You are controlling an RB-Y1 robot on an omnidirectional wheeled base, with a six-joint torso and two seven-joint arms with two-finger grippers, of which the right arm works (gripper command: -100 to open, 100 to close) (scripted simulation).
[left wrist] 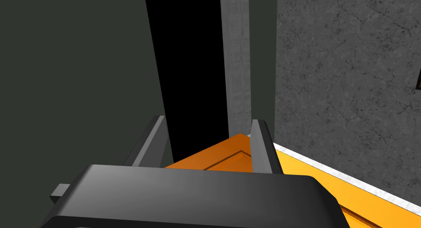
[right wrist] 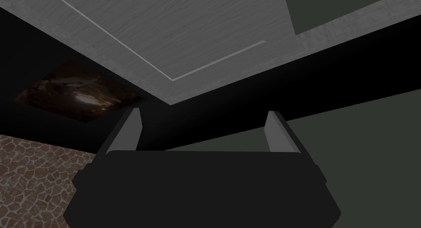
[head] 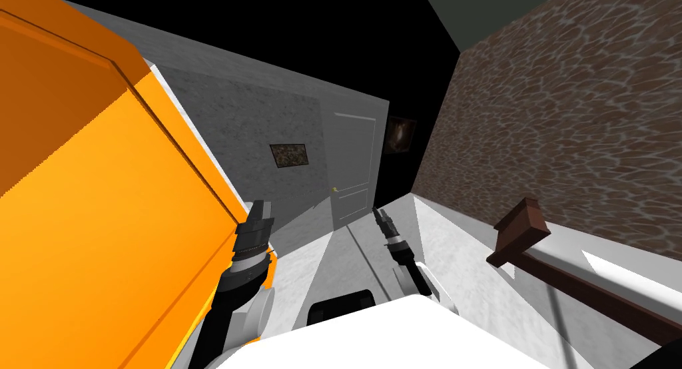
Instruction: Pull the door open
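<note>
A big orange door [head: 100, 185] with a recessed panel fills the left of the head view, swung close to me. My left gripper [head: 261, 210] hangs right at its free edge, beside the white door frame. In the left wrist view the left gripper [left wrist: 207, 141] is open. The orange door's corner [left wrist: 230, 155] lies behind its fingers and nothing is held between them. No handle can be seen on the orange door. My right gripper [head: 379, 215] is raised in front of me, and the right wrist view shows this gripper [right wrist: 205, 126] open and empty.
A grey wall [head: 266, 118] with a small picture [head: 288, 155] runs ahead to a closed grey door [head: 353, 172]. A brown wooden post and rail [head: 526, 235] stand at my right below a stone-patterned wall [head: 566, 132]. A black area lies above the walls.
</note>
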